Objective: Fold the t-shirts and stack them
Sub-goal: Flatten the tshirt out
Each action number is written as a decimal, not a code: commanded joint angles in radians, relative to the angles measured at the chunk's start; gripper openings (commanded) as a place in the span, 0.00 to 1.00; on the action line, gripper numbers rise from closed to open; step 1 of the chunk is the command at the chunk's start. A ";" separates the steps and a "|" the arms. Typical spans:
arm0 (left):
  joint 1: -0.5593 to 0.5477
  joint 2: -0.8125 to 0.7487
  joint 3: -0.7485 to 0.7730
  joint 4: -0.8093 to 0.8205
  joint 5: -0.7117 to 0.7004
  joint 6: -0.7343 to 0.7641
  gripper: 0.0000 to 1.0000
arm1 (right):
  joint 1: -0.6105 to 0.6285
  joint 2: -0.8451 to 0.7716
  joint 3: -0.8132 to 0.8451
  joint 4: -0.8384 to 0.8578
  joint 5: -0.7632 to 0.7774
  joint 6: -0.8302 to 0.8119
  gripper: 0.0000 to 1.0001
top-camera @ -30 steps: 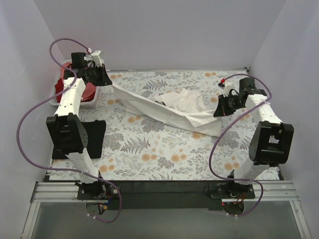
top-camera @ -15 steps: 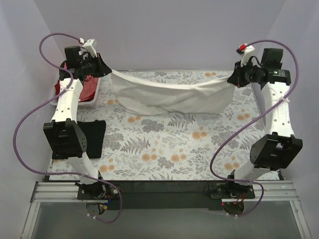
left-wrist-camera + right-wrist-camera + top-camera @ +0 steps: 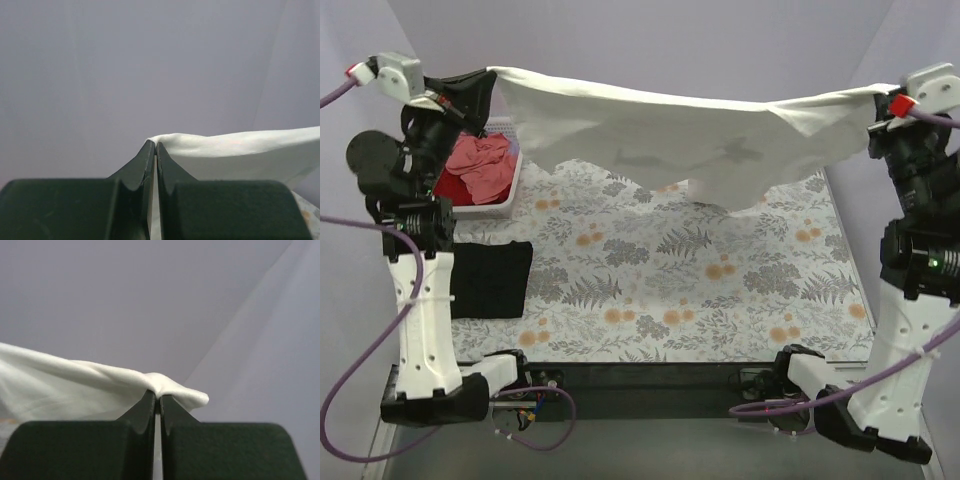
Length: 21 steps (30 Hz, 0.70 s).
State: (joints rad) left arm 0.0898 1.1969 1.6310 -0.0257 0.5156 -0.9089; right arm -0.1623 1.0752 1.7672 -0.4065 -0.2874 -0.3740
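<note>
The cream-white t-shirt point(image 3: 680, 140) hangs stretched wide, high above the table, between both grippers. My left gripper point(image 3: 488, 76) is shut on its left end; in the left wrist view point(image 3: 155, 144) the cloth point(image 3: 240, 152) runs off to the right. My right gripper point(image 3: 876, 98) is shut on its right end; in the right wrist view point(image 3: 157, 393) the cloth point(image 3: 75, 380) runs off to the left. The black t-shirt point(image 3: 490, 278) lies folded at the table's left. The salmon-pink t-shirt point(image 3: 480, 160) and the dark red one point(image 3: 455, 190) lie in the basket.
The white lattice basket point(image 3: 490, 208) stands at the back left. The floral tablecloth point(image 3: 670, 290) covers the table. Purple cables hang beside both arms. Grey walls close in the back and sides.
Both arms have risen steeply and spread apart, lifting the cream-white t-shirt off the table and stretching it out high in the air.
</note>
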 commanded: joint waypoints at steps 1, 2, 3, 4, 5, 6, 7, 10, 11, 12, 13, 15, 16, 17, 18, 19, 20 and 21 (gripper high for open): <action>0.008 -0.101 -0.036 0.087 -0.089 0.019 0.00 | -0.005 -0.081 -0.026 0.234 0.204 -0.040 0.01; 0.007 -0.124 -0.043 0.087 -0.100 0.027 0.00 | -0.005 -0.124 -0.037 0.253 0.221 -0.052 0.01; 0.007 -0.170 -0.052 0.087 -0.104 0.044 0.00 | -0.005 -0.145 -0.041 0.271 0.253 -0.074 0.01; 0.007 -0.192 -0.056 0.083 -0.112 0.050 0.00 | -0.005 -0.181 -0.041 0.302 0.261 -0.088 0.01; 0.007 -0.229 -0.054 0.079 -0.139 0.059 0.00 | -0.005 -0.195 -0.035 0.313 0.269 -0.098 0.01; 0.008 -0.244 -0.043 0.075 -0.158 0.068 0.00 | -0.005 -0.205 -0.029 0.325 0.274 -0.109 0.01; 0.008 -0.255 -0.034 0.069 -0.187 0.076 0.00 | -0.005 -0.216 -0.020 0.340 0.275 -0.135 0.01; 0.007 -0.258 0.033 0.032 -0.262 0.100 0.00 | -0.005 -0.219 0.021 0.368 0.268 -0.183 0.01; 0.007 -0.243 0.050 0.000 -0.270 0.105 0.00 | -0.005 -0.209 0.029 0.373 0.263 -0.195 0.01; 0.007 -0.234 0.072 -0.026 -0.263 0.110 0.00 | -0.003 -0.202 0.029 0.379 0.255 -0.209 0.01; 0.007 -0.226 0.072 -0.036 -0.253 0.110 0.00 | -0.003 -0.189 0.020 0.382 0.245 -0.220 0.01; 0.007 -0.211 0.050 -0.045 -0.233 0.110 0.00 | -0.005 -0.175 -0.027 0.382 0.203 -0.221 0.01; 0.007 -0.207 0.011 -0.054 -0.206 0.110 0.00 | -0.005 -0.170 -0.050 0.376 0.177 -0.218 0.01; 0.007 -0.204 -0.014 -0.057 -0.192 0.110 0.00 | -0.005 -0.164 -0.073 0.370 0.148 -0.223 0.01; 0.007 -0.207 -0.048 -0.056 -0.177 0.110 0.00 | -0.005 -0.164 -0.109 0.367 0.089 -0.218 0.01; 0.005 -0.209 -0.081 -0.057 -0.140 0.111 0.00 | -0.005 -0.169 -0.180 0.367 0.058 -0.218 0.01; 0.005 -0.211 -0.150 -0.060 -0.122 0.111 0.00 | -0.003 -0.175 -0.224 0.367 0.028 -0.220 0.01; 0.005 -0.215 -0.187 -0.066 -0.102 0.108 0.00 | -0.005 -0.179 -0.260 0.367 -0.026 -0.214 0.01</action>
State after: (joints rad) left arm 0.0895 0.9337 1.5558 -0.0101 0.3809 -0.8215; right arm -0.1627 0.8562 1.6138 -0.0410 -0.2104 -0.5629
